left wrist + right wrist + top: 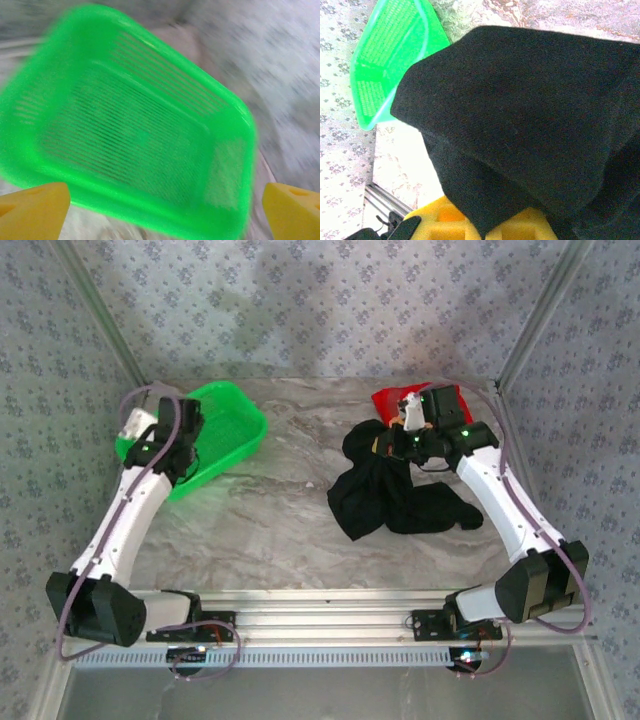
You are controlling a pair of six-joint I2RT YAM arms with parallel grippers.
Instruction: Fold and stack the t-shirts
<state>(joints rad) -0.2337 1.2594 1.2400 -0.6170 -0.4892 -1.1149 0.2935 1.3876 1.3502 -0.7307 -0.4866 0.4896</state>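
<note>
Above the left-edge green basket the left claw hangs released; right claw grasps black t-shirt.

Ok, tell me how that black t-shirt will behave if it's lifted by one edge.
The black t-shirt will probably flop and hang: it lies in a crumpled heap, and soft folds drape in the right wrist view. Pushed, it would likely bunch up rather than slide as one piece.

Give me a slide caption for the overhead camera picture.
The right pincer clamps the crumpled black t-shirt, red t-shirt behind it; the left pincer hangs open above the green basket.
</note>
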